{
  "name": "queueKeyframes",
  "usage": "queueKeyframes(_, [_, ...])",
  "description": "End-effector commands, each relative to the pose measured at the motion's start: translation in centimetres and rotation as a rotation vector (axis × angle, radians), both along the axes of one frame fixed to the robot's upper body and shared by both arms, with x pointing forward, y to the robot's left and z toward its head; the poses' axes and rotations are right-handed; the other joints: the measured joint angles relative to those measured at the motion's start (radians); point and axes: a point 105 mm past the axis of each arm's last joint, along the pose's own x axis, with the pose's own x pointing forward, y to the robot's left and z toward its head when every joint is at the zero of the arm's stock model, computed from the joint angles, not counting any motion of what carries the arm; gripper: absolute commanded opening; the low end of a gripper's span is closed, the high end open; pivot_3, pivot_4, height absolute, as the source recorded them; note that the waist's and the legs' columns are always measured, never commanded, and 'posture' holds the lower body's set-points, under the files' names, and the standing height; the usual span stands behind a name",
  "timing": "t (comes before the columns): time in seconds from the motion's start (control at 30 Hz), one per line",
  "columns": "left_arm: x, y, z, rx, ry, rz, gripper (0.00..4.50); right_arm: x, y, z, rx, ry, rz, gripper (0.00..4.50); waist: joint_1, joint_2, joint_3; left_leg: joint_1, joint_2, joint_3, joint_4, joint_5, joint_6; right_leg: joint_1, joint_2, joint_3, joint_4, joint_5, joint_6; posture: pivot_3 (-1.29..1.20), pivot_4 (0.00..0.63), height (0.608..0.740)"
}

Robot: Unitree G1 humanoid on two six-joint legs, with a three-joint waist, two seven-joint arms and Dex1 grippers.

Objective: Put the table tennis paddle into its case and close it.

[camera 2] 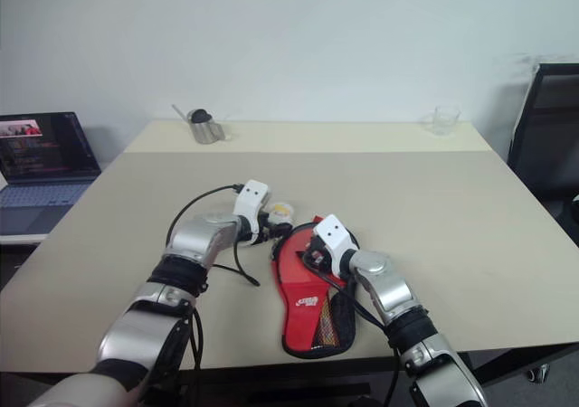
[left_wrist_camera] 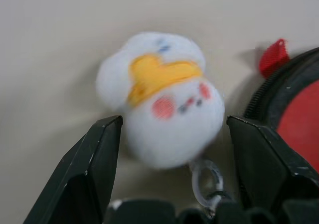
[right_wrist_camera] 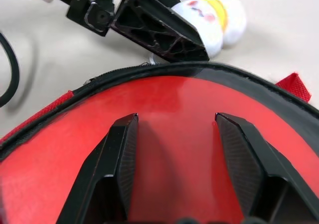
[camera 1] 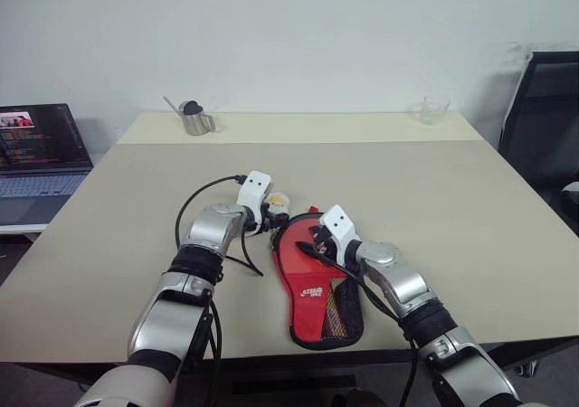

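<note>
The case (camera 1: 317,285) lies red face up on the table, round end away from me, with its white logo and black mesh pocket toward the near edge. Its white-yellow plush keychain (left_wrist_camera: 164,104) rests on the table just past the round end. My left gripper (left_wrist_camera: 174,122) is open, one finger on each side of the plush without closing on it. Over the round end of the case (right_wrist_camera: 189,149) my right gripper (right_wrist_camera: 175,117) stands open, nothing between its fingers. One left finger (right_wrist_camera: 149,25) also shows there beside the plush. The table tennis paddle is hidden.
A laptop (camera 1: 41,154) sits on a side surface at the left. A metal pitcher (camera 1: 194,118) and a clear glass (camera 1: 434,108) stand at the table's far edge. A black chair (camera 1: 543,108) is at the right. A black cable (camera 1: 190,212) loops beside my left wrist.
</note>
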Motion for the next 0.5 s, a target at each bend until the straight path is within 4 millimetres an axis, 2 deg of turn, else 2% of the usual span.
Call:
queueKeyframes(0.03, [0.9, -0.3, 1.6, -0.002, -0.070, -0.001, 3.48, -0.9, -0.1, -2.5, -0.047, 0.085, 0.002, 2.69, 0.000, 0.000, 0.000, 0.000, 0.000, 0.000, 0.000, 0.000, 0.000, 0.000, 0.000, 0.000, 0.000, 0.000, 0.000, 0.00, 0.150, 0.740])
queueKeyframes(0.17, [0.9, -1.6, 2.5, 0.001, -0.141, -0.085, 2.39, -0.8, -0.5, -2.7, -0.026, 0.130, -0.029, 2.70, 0.000, 0.000, 0.000, 0.000, 0.000, 0.000, 0.000, 0.000, 0.000, 0.000, 0.000, 0.000, 0.000, 0.000, 0.000, 0.00, 0.150, 0.740])
queueKeyframes(0.23, [0.8, -2.6, 2.9, -0.001, -0.155, -0.129, 1.65, -1.0, -0.7, -3.0, -0.030, 0.152, -0.039, 2.70, 0.002, 0.000, 0.000, -0.001, 0.000, 0.000, 0.000, 0.000, 0.000, 0.000, 0.000, 0.000, 0.000, 0.000, 0.000, 0.00, 0.150, 0.740])
queueKeyframes(0.37, [1.2, -2.9, 3.2, 0.021, -0.164, -0.138, 0.36, -1.2, -0.9, -3.1, -0.038, 0.162, -0.042, 2.70, 0.003, 0.000, 0.000, -0.001, -0.001, 0.000, 0.000, 0.000, 0.000, 0.000, -0.001, 0.000, 0.000, 0.000, 0.000, 0.00, 0.150, 0.740])
queueKeyframes(0.4, [1.3, -2.9, 3.2, 0.026, -0.161, -0.135, 0.18, -1.2, -0.9, -3.1, -0.039, 0.172, -0.048, 2.70, 0.002, 0.000, 0.000, -0.001, -0.001, 0.000, 0.000, 0.000, 0.000, 0.000, -0.001, 0.000, 0.000, 0.000, 0.000, 0.00, 0.150, 0.740])
queueKeyframes(0.5, [1.6, -3.3, 3.0, 0.076, -0.159, -0.147, 0.13, -1.3, -0.9, -3.2, -0.037, 0.191, -0.054, 2.70, 0.003, -0.001, 0.000, -0.001, -0.001, -0.001, 0.000, 0.000, 0.000, 0.000, 0.000, -0.001, 0.000, 0.000, 0.000, 0.00, 0.150, 0.740])
